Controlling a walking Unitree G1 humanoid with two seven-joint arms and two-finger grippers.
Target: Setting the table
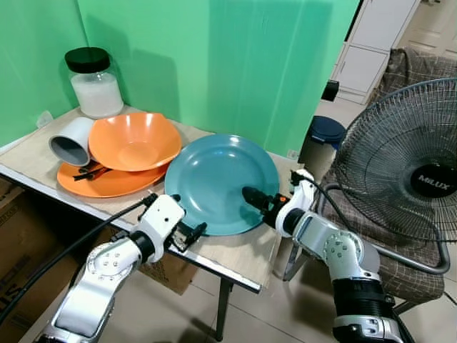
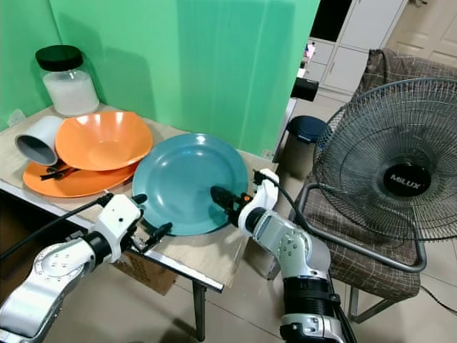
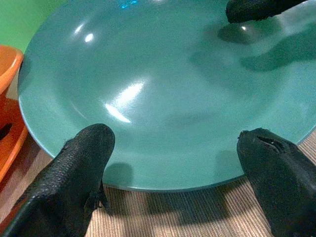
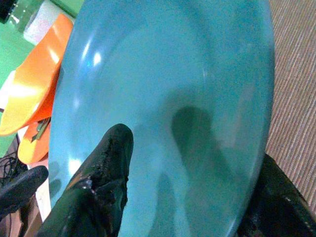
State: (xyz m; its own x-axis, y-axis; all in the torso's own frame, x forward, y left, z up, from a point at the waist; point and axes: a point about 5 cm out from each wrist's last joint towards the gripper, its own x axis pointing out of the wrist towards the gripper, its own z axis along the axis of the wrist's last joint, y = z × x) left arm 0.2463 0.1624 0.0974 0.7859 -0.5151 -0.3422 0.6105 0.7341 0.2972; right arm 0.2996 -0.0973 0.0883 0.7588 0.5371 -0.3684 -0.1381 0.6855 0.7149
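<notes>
Two silver arms reach over the near edge of a wooden table (image 1: 235, 259) toward a teal plate (image 1: 214, 179), which sits near that edge with its right side lifted off the tabletop. At the plate's 3 o'clock, the right gripper (image 1: 258, 203) is clamped on the rim, one finger lying across the plate's face (image 4: 106, 163) and the other beneath the edge. At 7 o'clock, the left gripper (image 1: 191, 231) waits just off the rim with its fingers (image 3: 74, 168) spread apart, touching nothing. At the plate's 9 o'clock an orange bowl (image 1: 136, 139) rests on an orange plate (image 1: 107, 182), with a grey cup (image 1: 71, 141) tipped on its side against the bowl and a dark utensil (image 1: 89, 171) lying on the orange plate. A black-lidded glass jar (image 1: 94, 82) of white contents stands at 10 o'clock before a green backdrop (image 1: 214, 64). Off to 3 o'clock, a standing fan (image 1: 410, 168) fronts a chair (image 1: 414, 271).
</notes>
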